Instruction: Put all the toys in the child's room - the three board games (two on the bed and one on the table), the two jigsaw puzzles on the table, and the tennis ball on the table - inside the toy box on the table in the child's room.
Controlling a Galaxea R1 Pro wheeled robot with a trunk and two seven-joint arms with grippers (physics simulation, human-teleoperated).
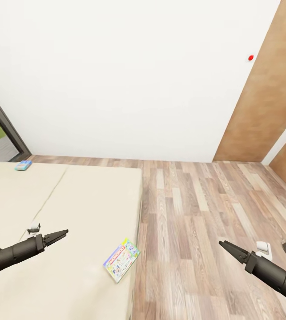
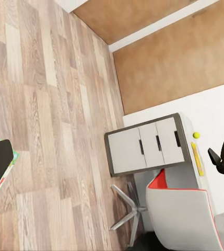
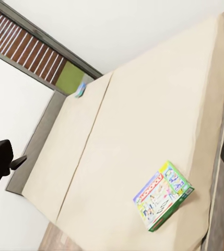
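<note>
Head view: Monopoly box (image 1: 121, 260) lies at the bed's (image 1: 71, 200) floor-side edge, blue box (image 1: 22, 165) near its far edge; left fingers (image 1: 58, 235) and right fingers (image 1: 229, 250) wide open, empty.

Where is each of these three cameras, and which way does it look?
Head view: high on the robot, looking down over the bed and the floor; both arms show, left claw, right claw.
Left wrist view: on the left arm, facing the table and the red chair.
Right wrist view: on the right arm, facing the bed.
Shared: the Monopoly game, in the head and right wrist views.
</note>
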